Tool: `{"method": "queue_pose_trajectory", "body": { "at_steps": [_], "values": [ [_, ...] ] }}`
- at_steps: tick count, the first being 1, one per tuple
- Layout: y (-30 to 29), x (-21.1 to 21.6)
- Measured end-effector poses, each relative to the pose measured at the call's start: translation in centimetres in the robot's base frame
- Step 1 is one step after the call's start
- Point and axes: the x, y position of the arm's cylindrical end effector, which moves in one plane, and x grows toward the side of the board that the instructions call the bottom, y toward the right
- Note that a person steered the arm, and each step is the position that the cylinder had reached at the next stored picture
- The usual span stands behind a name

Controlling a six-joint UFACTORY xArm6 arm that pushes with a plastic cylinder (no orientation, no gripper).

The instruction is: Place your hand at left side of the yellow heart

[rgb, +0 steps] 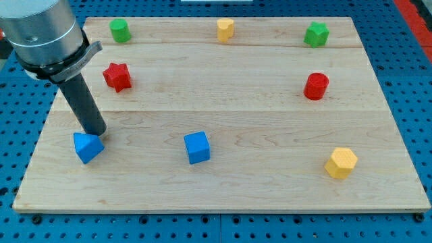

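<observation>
The yellow heart (225,29) sits near the view's top edge of the wooden board (223,196), at the middle. My tip (96,133) is far from it, at the view's lower left, right at the upper edge of a blue triangular block (88,147). The rod slants up to the arm's grey body (42,30) in the top left corner. A red star (117,76) lies just above and right of the rod.
A green round block (120,30) is at top left and a green star (316,34) at top right. A red cylinder (316,86) is at right, a blue cube (197,147) at lower middle, and a yellow hexagon (341,163) at lower right.
</observation>
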Motion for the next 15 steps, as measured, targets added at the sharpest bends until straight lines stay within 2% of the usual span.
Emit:
{"method": "queue_pose_trajectory", "body": {
  "at_steps": [4,5,6,7,8,15],
  "values": [
    [-0.6,-0.9],
    [6.3,-4.3],
    [15.7,-5.2],
    [22.5,-8.3],
    [25.0,-9.7],
    [26.0,-10.8]
  ]
}}
